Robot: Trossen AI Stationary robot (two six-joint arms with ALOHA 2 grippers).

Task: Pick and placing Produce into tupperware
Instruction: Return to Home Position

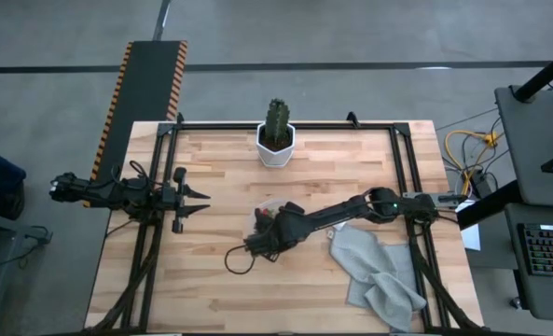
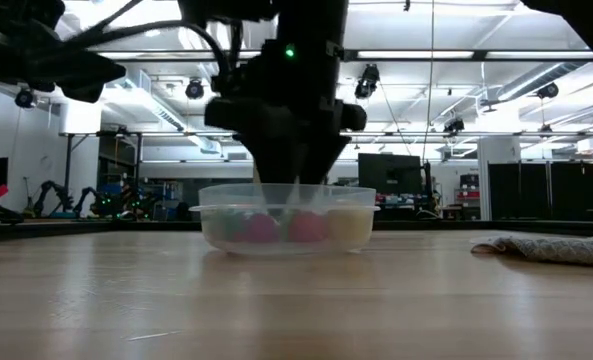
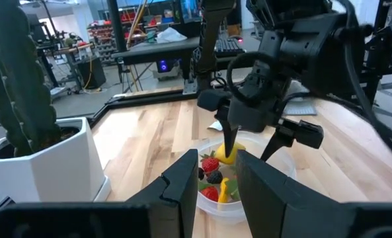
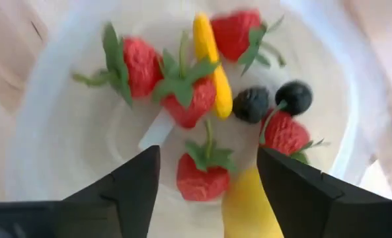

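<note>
Right gripper [image 3: 248,151] hangs spread and empty over the tupperware [image 2: 216,228] holding the produce [image 4: 199,177]. The pieces look light, stiff and slippery, probably best pinched across the body. Left gripper [image 1: 206,203] waits spread at the table's left edge.

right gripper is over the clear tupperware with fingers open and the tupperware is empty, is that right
No, the tupperware is not empty: the right wrist view shows strawberries, a lemon and dark berries in it. The rest stands: the right gripper is over it, fingers open. The left gripper waits off to the left.
</note>
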